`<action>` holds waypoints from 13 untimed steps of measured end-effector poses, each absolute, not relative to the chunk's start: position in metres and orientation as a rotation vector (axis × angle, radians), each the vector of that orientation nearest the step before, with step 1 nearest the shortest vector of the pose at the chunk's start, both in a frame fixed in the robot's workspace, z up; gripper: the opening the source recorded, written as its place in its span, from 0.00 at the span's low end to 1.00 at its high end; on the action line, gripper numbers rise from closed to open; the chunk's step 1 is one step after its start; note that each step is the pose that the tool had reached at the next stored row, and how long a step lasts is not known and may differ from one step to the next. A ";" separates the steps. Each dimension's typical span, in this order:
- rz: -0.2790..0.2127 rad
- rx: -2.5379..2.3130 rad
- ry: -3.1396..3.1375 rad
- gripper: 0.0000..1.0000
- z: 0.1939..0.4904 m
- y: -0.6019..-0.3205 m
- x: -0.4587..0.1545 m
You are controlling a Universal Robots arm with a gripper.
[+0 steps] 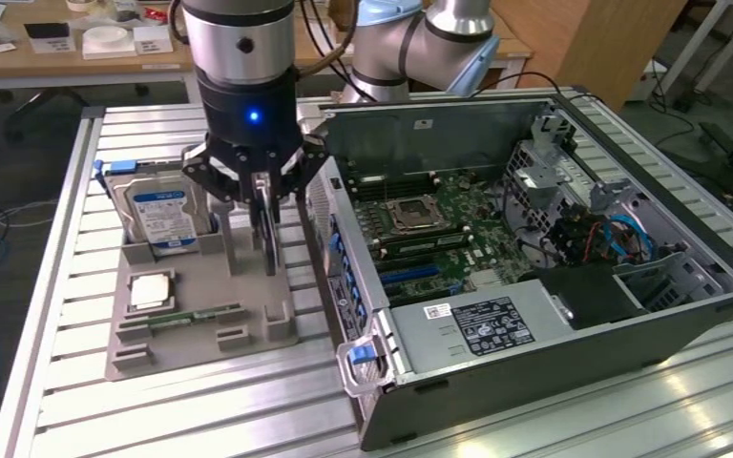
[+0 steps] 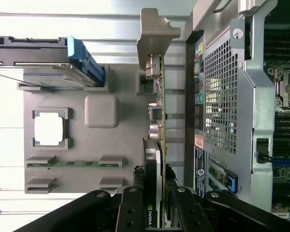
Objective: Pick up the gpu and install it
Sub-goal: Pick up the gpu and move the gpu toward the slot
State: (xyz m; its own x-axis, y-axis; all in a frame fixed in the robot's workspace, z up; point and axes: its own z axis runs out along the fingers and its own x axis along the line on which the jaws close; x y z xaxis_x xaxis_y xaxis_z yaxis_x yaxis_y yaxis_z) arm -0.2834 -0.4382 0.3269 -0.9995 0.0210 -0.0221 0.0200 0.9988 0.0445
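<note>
Gpu [image 2: 153, 159] upright between tight, barely parted jaws

Black gpu [image 2: 153, 157] (pale bracket [image 2: 157, 31]), grey tray [image 2: 87, 145], blue-labelled hard drive [image 1: 163, 215]

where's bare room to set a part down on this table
Bare slotted table on the exterior view's left of the gray tray, and on its camera side. Crowded between tray and computer case, where the gripper clamps the gpu.
</note>
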 end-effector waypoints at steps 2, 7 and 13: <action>0.069 0.032 3.118 0.27 0.330 -0.438 -0.283; 0.069 0.032 3.118 0.27 0.338 -0.438 -0.283; 0.069 0.032 3.118 0.27 0.343 -0.438 -0.283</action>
State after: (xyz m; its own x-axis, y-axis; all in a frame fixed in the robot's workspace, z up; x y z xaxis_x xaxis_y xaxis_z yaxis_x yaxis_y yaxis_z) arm -0.2835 -0.4382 0.3433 -0.9995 0.0210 -0.0220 0.0200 0.9988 0.0445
